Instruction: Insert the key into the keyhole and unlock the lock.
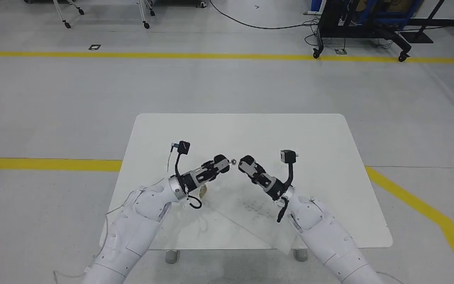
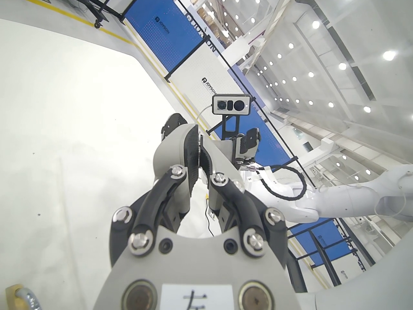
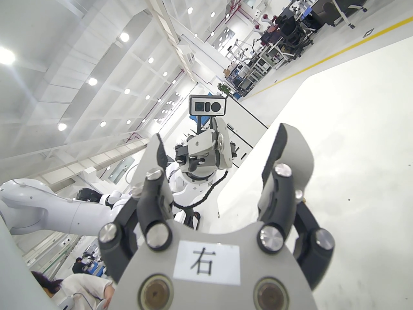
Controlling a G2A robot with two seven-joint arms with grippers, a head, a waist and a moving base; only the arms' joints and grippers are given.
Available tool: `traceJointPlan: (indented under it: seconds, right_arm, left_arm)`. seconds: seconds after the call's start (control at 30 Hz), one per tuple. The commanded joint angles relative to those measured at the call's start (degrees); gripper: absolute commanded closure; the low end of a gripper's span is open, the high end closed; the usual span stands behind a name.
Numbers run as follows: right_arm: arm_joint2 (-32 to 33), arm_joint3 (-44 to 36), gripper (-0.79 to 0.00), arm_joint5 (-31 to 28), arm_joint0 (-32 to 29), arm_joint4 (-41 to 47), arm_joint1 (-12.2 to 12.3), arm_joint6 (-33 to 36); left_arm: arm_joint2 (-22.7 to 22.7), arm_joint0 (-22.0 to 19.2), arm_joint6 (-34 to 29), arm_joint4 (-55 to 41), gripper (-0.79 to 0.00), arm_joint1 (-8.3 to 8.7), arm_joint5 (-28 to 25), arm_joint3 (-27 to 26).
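Lock (image 2: 10,292) lies on the table (image 1: 319,142) beneath the left wrist, behind the left gripper (image 2: 196,140) — pressed together, whether on the key I cannot tell — while the right gripper (image 3: 221,137), spread wide, is farther off.

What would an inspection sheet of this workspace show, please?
surface: white table, a few dark specks.
job's things: brass lock lying on the table beneath the left arm.
clutter: nothing seen.
grippers: left gripper above the table, jaws shut, cannot tell whether on the key; right gripper facing it, jaws open.
cables: black cable on the floor beyond the table.
surroundings: yellow floor lines, dark wheeled cart.
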Motion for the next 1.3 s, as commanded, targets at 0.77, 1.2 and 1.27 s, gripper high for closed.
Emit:
traceJointPlan:
  seconds: [0.77,1.2,1.27]
  right_arm:
    - [4.8,-1.4,-0.634,8.6,1.4,14.0,3.3,33.7]
    - [4.1,-0.4,-0.169,10.4,2.4,18.1,3.8,39.9]
    - [3.8,-0.2,-0.160,10.5,2.6,18.3,3.8,39.8]
  left_arm:
    - [1.3,-2.2,-26.9,-19.7,0.000,0.89,6.7,2.1]
    - [3.1,-3.7,-29.3,-19.4,0.000,0.94,6.9,3.8]
    - [3.2,-3.7,-29.1,-19.4,0.000,0.94,6.8,3.9]
